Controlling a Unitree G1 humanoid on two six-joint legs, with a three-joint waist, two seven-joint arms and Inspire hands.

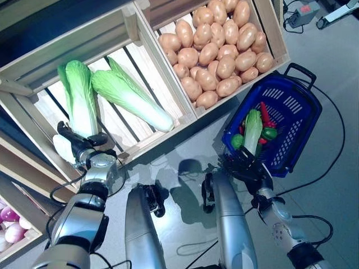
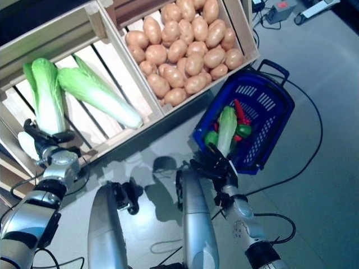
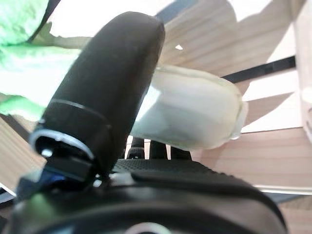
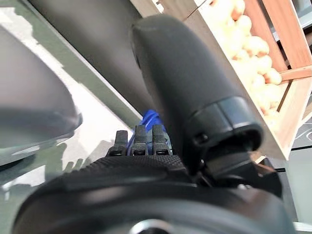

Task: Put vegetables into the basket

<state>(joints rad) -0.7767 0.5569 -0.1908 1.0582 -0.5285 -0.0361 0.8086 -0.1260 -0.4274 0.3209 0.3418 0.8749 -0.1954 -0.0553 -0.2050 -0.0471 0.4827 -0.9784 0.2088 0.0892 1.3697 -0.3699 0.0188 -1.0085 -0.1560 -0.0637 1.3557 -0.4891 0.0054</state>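
- While the left hand (image 1: 84, 143) holds its fingers open by a cabbage (image 1: 78, 103) in the crate (image 1: 168, 84),
- the right hand (image 1: 244, 165) is by the basket (image 1: 291, 120) rim with its fingers open.

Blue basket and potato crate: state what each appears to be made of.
The blue basket looks like moulded plastic: glossy, uniform colour, slotted walls. The potato crate appears to be pale unfinished wood: slatted boards with visible grain, matte surface.
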